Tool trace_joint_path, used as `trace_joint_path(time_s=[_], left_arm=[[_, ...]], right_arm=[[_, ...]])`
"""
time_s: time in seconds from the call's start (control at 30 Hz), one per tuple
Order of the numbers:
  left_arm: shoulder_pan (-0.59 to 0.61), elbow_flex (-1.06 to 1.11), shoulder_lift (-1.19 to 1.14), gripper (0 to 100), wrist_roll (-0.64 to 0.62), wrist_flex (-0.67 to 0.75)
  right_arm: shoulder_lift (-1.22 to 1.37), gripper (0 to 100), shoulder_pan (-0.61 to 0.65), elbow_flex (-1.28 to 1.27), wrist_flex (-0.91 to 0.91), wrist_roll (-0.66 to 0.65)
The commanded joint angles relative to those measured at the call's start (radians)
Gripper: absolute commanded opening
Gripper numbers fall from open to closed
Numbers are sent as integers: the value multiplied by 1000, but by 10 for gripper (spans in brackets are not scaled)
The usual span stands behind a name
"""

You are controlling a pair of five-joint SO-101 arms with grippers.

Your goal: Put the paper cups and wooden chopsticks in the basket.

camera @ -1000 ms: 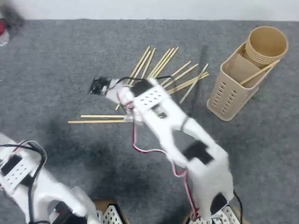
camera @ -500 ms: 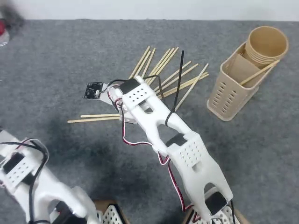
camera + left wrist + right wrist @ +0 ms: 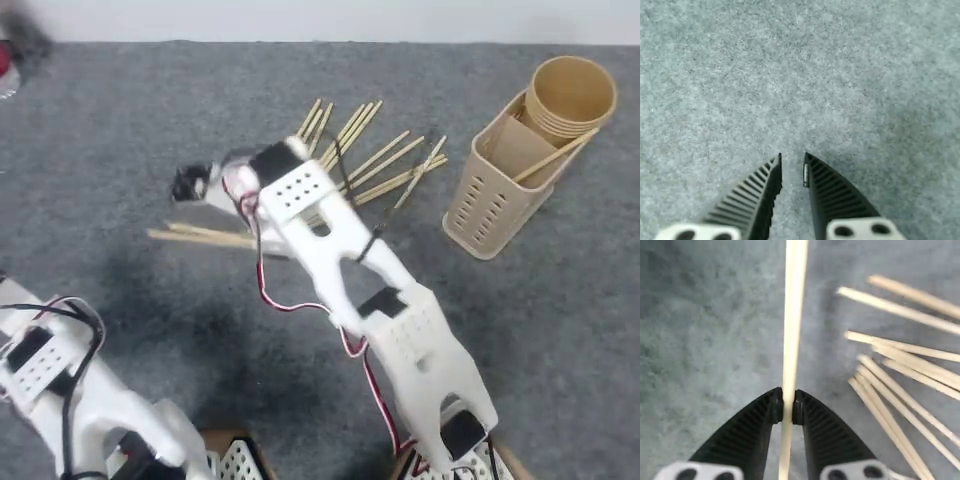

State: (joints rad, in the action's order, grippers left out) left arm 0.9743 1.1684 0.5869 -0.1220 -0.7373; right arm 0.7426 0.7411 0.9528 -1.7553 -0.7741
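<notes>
My right gripper (image 3: 787,402) is shut on a pair of wooden chopsticks (image 3: 792,315) held side by side. In the high view these held chopsticks (image 3: 195,234) stick out to the left from under the right arm's wrist (image 3: 290,190). A loose pile of chopsticks (image 3: 375,160) lies fanned on the carpet just beyond that arm. At the right stands the beige slotted basket (image 3: 485,205), with stacked paper cups (image 3: 570,95) and one chopstick (image 3: 558,155) in it. My left gripper (image 3: 792,160) hangs slightly open over bare grey carpet, its arm (image 3: 50,370) at the near left.
Grey carpet (image 3: 120,130) covers the table, with a pale strip along its far edge. A red object (image 3: 5,60) sits at the far left corner. Open carpet lies between the chopstick pile and the basket.
The right arm has shifted a little toward the far side with the two chopsticks in its gripper; they now lie at a slight slant. The left arm has kept still.
</notes>
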Motion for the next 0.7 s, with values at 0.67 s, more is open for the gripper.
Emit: trace_joint_path(time_s=[0.67], left_arm=[[-3,-13,25,76,-3,18]], right_arm=[[-1063,8,-608,-84,-39,511]])
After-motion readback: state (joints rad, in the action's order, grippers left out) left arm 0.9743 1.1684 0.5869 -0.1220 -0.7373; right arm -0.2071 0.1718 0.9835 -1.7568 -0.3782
